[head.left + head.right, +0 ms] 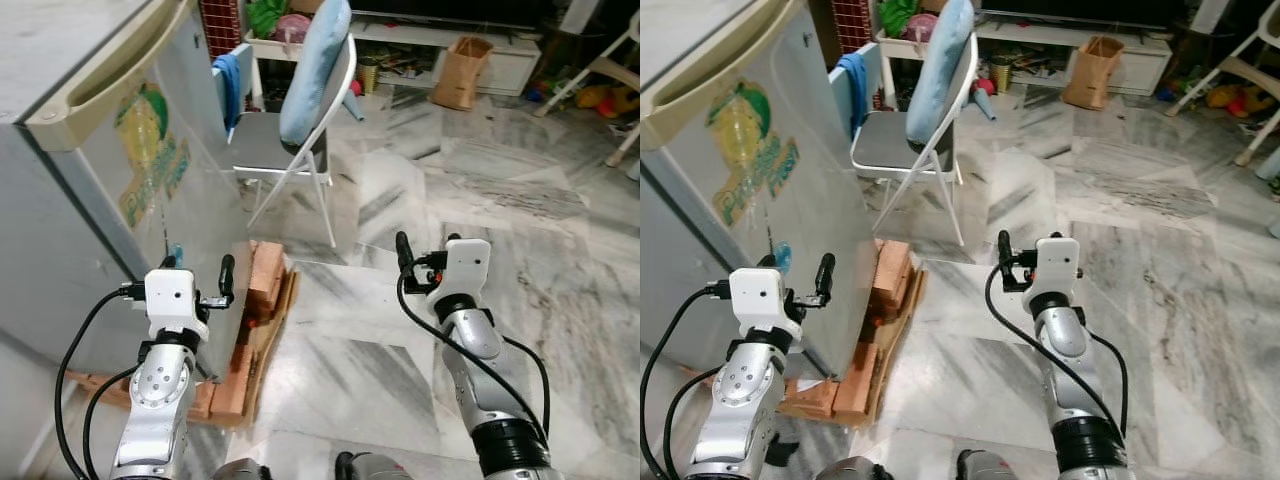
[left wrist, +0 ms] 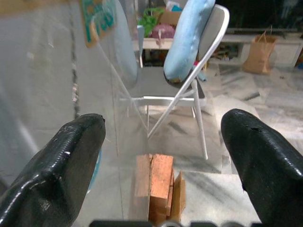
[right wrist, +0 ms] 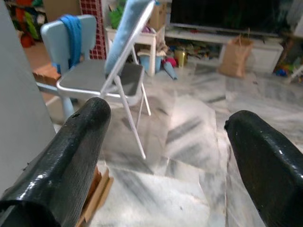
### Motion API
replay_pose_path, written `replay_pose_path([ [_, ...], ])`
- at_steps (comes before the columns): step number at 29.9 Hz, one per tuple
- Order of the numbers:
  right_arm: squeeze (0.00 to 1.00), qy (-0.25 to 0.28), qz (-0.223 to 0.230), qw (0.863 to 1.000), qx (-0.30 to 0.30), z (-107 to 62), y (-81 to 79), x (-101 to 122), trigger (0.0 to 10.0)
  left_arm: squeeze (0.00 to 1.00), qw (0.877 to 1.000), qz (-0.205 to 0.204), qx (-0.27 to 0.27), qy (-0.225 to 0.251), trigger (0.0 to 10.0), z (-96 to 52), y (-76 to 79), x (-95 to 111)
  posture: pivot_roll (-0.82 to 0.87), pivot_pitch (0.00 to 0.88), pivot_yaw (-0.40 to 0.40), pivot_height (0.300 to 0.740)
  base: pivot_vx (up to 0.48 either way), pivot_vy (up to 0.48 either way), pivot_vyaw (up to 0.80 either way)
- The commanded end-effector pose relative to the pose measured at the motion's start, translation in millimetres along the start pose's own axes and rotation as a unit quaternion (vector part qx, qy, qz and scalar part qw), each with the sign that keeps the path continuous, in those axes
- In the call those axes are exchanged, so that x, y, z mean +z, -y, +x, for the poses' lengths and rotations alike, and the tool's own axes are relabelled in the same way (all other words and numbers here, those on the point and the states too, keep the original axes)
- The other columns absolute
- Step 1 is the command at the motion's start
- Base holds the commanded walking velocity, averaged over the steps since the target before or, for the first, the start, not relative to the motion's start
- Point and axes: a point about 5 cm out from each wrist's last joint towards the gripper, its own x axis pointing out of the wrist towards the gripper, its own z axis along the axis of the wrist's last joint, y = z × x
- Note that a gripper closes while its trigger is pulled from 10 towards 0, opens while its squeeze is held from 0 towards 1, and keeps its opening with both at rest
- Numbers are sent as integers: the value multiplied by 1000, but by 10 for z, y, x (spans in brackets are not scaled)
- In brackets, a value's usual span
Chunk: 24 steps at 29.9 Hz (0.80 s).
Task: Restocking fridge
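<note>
The left pincer is raised close beside the grey fridge door, its two black fingers spread apart with nothing between them. The right pincer hangs over the marble floor, well clear of the fridge, its fingers likewise apart and empty.

Just past the left pincer stands the tall grey fridge, its door shut, with a beige recessed handle strip running along the top edge. A green and yellow sticker sits on the door; its writing is too blurred to read. The fridge stands beside a stack of reddish wooden blocks.

Beyond it stands a white folding metal chair with a pale blue cushion leaning on its back, and farther off a brown paper bag.

The step in hand looks like the approach to open the fridge. Next, the left pincer would likely need to rise to the handle strip and hook behind it.
</note>
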Motion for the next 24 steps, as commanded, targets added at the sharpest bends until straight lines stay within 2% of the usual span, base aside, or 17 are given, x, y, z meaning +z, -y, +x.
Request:
replay_pose_path([
  [1, 0, -3, -9, 1000, 1, -45, 41, 2, 10000, 0, 1000, 2, 2, 1, 10000, -19, -11, 19, 100, 29, -12, 740, 0, 0, -681],
  [8, 0, -11, -11, 1000, -1, -50, 55, -12, 10000, 0, 1000, 6, 3, -4, 10000, -71, -5, -11, 100, 31, -15, 740, 0, 0, -486],
  [13, 0, -15, -10, 1000, 7, -54, 40, -4, 10000, 0, 1000, 9, 3, -4, 10000, -102, -8, -11, 103, 31, -17, 740, 0, 0, 0],
  [20, 0, -46, -5, 998, 42, -213, 36, -41, 10000, 0, 1000, 11, 7, -24, 10000, -268, -64, -82, 103, 38, -20, 740, 0, 0, 0],
  [24, 0, -67, -7, 997, 45, -314, 78, -136, 10000, 0, 999, 14, 11, -35, 10000, -331, -106, -121, 104, 38, -21, 740, 0, 0, 0],
])
